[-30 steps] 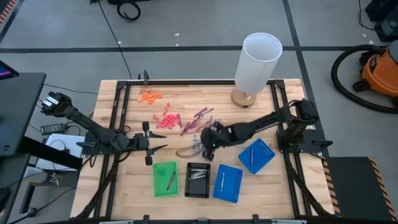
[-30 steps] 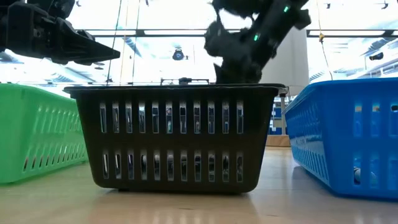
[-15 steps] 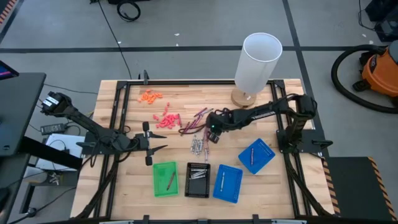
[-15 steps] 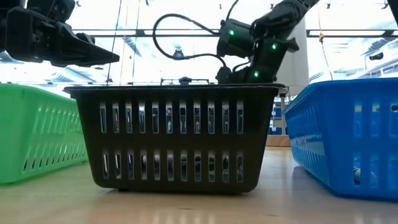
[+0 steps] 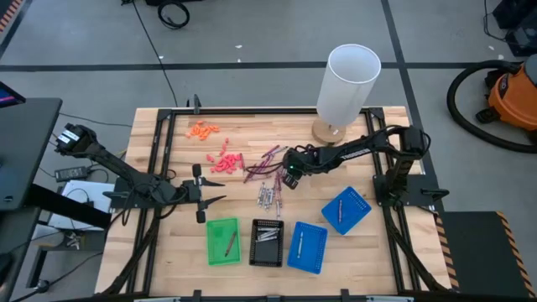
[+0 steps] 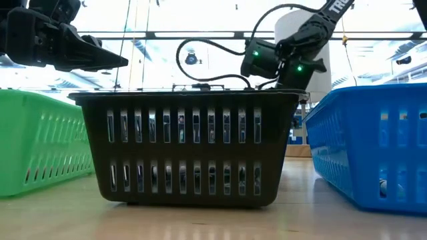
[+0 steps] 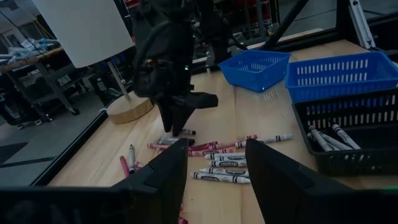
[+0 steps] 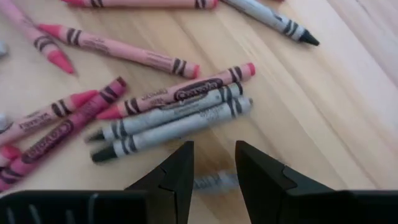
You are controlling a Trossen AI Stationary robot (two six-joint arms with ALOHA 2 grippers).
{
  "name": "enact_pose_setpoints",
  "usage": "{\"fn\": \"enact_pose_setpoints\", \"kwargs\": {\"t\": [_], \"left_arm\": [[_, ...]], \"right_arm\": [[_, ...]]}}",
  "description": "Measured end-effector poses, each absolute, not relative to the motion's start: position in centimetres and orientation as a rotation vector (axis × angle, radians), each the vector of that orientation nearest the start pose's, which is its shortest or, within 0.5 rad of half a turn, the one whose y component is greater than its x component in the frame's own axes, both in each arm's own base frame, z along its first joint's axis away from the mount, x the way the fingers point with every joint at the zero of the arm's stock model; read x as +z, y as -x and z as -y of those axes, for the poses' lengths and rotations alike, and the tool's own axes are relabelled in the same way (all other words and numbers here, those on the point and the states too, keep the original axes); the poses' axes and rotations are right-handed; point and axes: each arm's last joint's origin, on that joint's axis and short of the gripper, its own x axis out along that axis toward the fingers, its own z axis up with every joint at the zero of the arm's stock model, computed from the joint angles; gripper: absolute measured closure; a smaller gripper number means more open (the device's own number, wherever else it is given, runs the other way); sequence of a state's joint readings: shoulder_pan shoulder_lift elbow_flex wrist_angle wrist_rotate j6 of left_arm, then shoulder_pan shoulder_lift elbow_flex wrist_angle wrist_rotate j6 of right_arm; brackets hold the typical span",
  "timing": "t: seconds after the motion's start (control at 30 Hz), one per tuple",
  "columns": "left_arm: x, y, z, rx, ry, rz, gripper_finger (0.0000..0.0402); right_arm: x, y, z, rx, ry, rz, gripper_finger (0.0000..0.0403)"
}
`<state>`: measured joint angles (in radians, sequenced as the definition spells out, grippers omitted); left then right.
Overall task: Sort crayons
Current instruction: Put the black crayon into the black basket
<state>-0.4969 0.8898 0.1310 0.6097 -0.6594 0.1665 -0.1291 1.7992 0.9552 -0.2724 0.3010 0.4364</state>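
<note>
Maroon and pink-red crayons [image 5: 267,159] lie loose on the table near its middle. A few grey crayons [image 5: 267,197] lie flat just nearer. My right gripper [image 5: 288,176] points down over this pile, open by a narrow gap. In the right wrist view [image 8: 214,165] two grey crayons [image 8: 168,124] lie just beyond its fingertips, and a blurred grey crayon [image 8: 214,182] shows in the gap; I cannot tell whether it is touched. My left gripper [image 5: 216,191] is open and empty at the table's left, and also shows in the left wrist view [image 7: 214,155].
At the near edge stand a green tray [image 5: 222,241] with one dark crayon, a black tray [image 5: 267,242] with grey crayons, and two blue trays [image 5: 307,247] [image 5: 345,210]. Orange bits [image 5: 202,129] and coral-pink bits [image 5: 225,162] lie at the far left. A white cylinder [image 5: 348,84] stands at the back.
My right gripper has gone from above the grey crayons near the black tray toward the table's far edge and a little right, to the maroon and pink pile. It has hardly moved in the last half second. The grey crayons near the tray show uncovered now.
</note>
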Motion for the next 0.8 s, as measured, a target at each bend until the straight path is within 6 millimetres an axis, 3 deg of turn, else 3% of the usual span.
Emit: {"fn": "enact_pose_setpoints", "kwargs": {"t": [0.23,0.43,0.6,0.8], "left_arm": [[17.0,-15.1,6.2,0.152,-0.247,-0.139,0.0228],[17.0,-15.1,6.2,0.152,-0.247,-0.138,0.0228],[17.0,-15.1,6.2,0.152,-0.24,-0.137,0.0228],[17.0,-15.1,6.2,0.152,-0.24,-0.137,0.0228]], "right_arm": [[13.0,-32.2,4.5,-0.63,-0.339,-1.05,0.0277],[13.6,-32.5,3.8,-0.604,-0.282,-1.055,0.0277],[15.3,-32.1,3.3,-0.485,-0.151,-1.178,0.0277],[17.4,-31.0,2.9,-0.18,0.074,-1.276,0.0277]]}}
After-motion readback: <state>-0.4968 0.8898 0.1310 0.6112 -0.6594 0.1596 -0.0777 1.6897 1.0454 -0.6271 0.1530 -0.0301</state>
